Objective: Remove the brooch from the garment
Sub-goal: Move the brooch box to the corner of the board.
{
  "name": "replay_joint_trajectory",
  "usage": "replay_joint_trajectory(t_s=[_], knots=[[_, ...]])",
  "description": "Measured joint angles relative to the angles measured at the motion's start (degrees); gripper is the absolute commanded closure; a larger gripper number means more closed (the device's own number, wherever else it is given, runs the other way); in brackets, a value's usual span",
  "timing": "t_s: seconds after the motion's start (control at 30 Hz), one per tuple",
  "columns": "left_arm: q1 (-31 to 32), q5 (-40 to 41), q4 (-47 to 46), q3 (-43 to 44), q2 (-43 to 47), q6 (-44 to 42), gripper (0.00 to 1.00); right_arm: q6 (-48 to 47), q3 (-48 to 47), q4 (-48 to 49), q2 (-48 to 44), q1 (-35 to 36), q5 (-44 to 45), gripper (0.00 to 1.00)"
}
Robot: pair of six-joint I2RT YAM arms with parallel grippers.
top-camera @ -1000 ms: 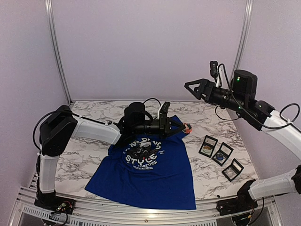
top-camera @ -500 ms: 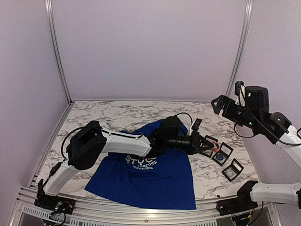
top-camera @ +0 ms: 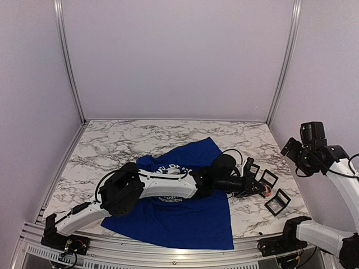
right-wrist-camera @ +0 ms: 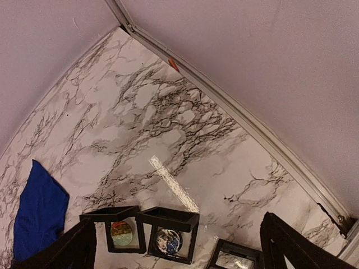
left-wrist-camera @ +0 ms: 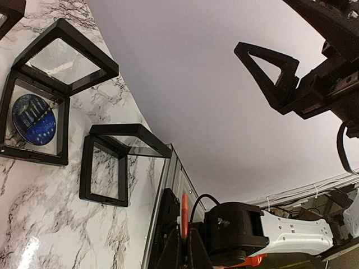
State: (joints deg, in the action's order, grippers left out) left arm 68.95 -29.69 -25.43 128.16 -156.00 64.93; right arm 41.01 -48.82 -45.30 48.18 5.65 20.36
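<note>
Brooch [left-wrist-camera: 184, 216], thin orange edge, pinched in left hand [left-wrist-camera: 184, 238] nr square frames [left-wrist-camera: 105, 168].

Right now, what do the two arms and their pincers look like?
The left arm and the right arm both have white link shells with black joint housings, and loose black cables loop alongside them. The left pincer and the right pincer are black. The right pincer's fingers are open triangular frames.

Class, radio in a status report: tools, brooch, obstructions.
Left tool shut on brooch, off the shirt, by the cases. Right tool open, raised aside. Nothing in the way.
</note>
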Motion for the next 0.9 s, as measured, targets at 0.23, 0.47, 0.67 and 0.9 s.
replay_joint_trajectory(t_s=[0.23,0.47,0.67,0.9], knots=[[1.07,3.63,2.03,4.26,-2.97,-0.74,1.0,0.24,1.86,-2.23,0.79,-13.77,-2.14,0.02],[2.36,7.43,3.96,6.91,-3.96,-1.55,1.0,1.22,6.97,-0.98,3.54,-18.45,-4.52,0.02],[4.22,8.37,4.83,8.28,-4.46,-3.45,1.0,1.64,11.13,2.25,8.7,-21.9,-8.26,0.02],[4.83,8.13,5.2,8.28,-5.2,-4.48,1.0,0.57,11.69,6.38,17.59,-23.69,-13.31,0.01]])
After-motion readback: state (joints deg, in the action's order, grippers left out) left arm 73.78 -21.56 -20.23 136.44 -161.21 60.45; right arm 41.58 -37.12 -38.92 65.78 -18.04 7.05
